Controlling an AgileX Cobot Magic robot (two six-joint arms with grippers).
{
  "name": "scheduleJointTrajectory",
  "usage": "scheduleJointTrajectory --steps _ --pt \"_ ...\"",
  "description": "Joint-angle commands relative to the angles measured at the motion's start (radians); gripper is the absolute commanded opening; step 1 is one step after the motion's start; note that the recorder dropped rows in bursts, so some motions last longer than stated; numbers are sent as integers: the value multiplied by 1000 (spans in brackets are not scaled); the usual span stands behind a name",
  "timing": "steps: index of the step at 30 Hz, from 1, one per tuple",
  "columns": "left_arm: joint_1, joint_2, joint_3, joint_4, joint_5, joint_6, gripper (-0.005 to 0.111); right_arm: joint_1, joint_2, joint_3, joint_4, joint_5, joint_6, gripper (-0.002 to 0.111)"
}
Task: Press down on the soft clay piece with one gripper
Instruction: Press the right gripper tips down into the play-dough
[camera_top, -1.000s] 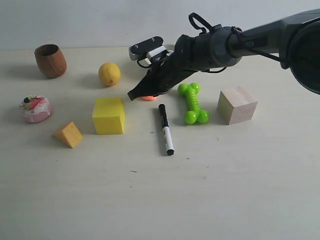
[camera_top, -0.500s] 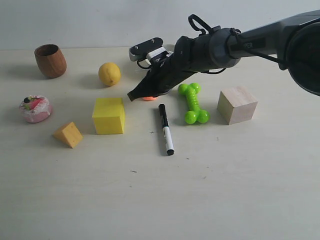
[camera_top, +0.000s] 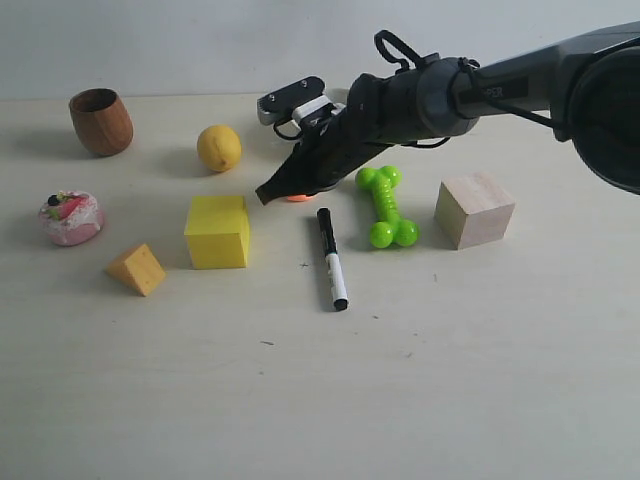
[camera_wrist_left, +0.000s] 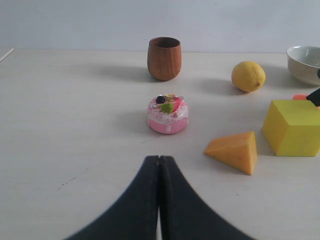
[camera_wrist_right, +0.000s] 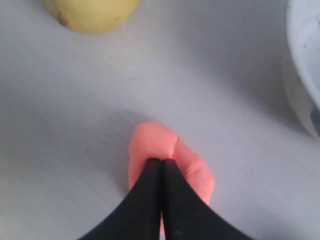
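The small salmon-orange lump of soft clay (camera_wrist_right: 152, 142) lies on the pale table (camera_top: 450, 380), near the middle of the layout, between the yellow lemon (camera_top: 219, 147) and the green bone-shaped toy (camera_top: 386, 206), just beyond the cap end of the black-and-white marker pen (camera_top: 331, 258). From the room side it is almost wholly covered; only an orange sliver shows beneath the arm.

The right gripper (camera_wrist_right: 161, 161), a black tapered tip, is angled down over the lump with its two fingers closed flat together, nothing held between them. That posture suits the task: closed fingers give one blunt point for pressing. The wrist view places the tip over the middle of the clay, beside a fold. Contact looks likely, but the depth of the press cannot be told.

A white bowl (camera_wrist_right: 305, 65) stands near the clay, behind the arm. The yellow cube (camera_top: 217, 231) and pale wooden block (camera_top: 474, 209) sit clear on either side, so the descent appears unobstructed.

The left gripper (camera_wrist_left: 159, 159) is likewise closed and empty, held well apart above bare table facing the pink frosted cake toy (camera_wrist_left: 168, 113), presumably parked out of the way.
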Motion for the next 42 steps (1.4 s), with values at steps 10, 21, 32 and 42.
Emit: scheduleJointTrajectory --steps 10,21,32,42 --pt "-5 -2 -3 -6 -11 -3 0 -3 74 16 -45 112 9 0" --pt "-5 -2 -3 -6 -11 -3 0 -3 76 16 -48 114 12 0" --pt "-5 -2 -3 -6 -11 -3 0 -3 76 16 -41 80 12 0" --pt "-5 -2 -3 -6 -11 -3 0 -3 76 16 -41 76 12 0"
